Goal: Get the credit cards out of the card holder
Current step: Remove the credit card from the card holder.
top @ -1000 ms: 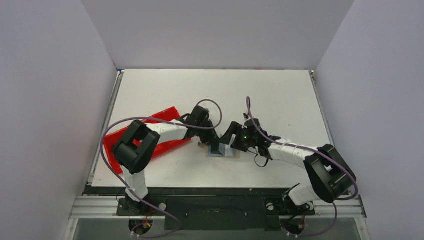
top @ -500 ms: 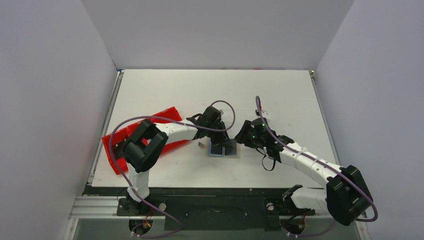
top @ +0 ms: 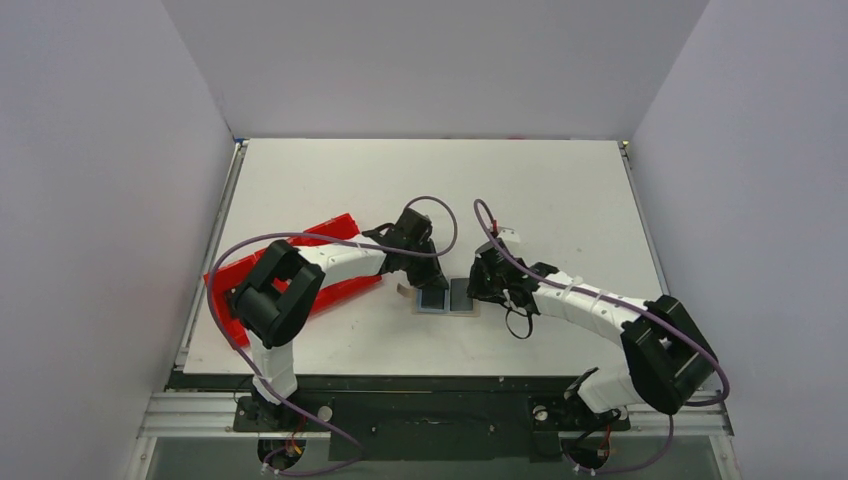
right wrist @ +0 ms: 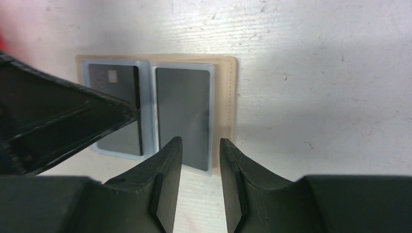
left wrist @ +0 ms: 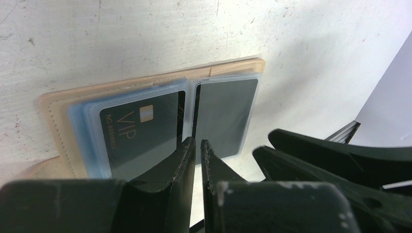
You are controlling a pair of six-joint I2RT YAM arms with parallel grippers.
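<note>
The card holder [top: 447, 297] was pictured lying opened flat on the white counter [top: 560, 190], between the two arms. A second earlier one of its leaves had been seen raised. The right arm had been drawn back to the right half a second before, and was now brought in again, with the right tool [right wrist: 200, 141] set at the holder's near right edge. Its fingers were held partly apart, with nothing caught between them. The left tool [left wrist: 198, 143] was kept over the holder's middle fold, as in the earlier frames. It was almost closed, only a slit was left between the fingers, and nothing was seen in that slit. Whether it was pressed on the holder could not be told. From above, the holder was shown only as two dark panels, with a red tray [top: 335, 230] lying under the left arm. The wrist views showed more: a tan stitched cover, bluish clear sleeves, and a dark card still lodged in each half. On the VIP card [left wrist: 141, 131], in the half nearer the left arm, the lettering and a pale chip could be read from the left wrist. The second dark card [right wrist: 183, 111] was seen plain-faced.
</note>
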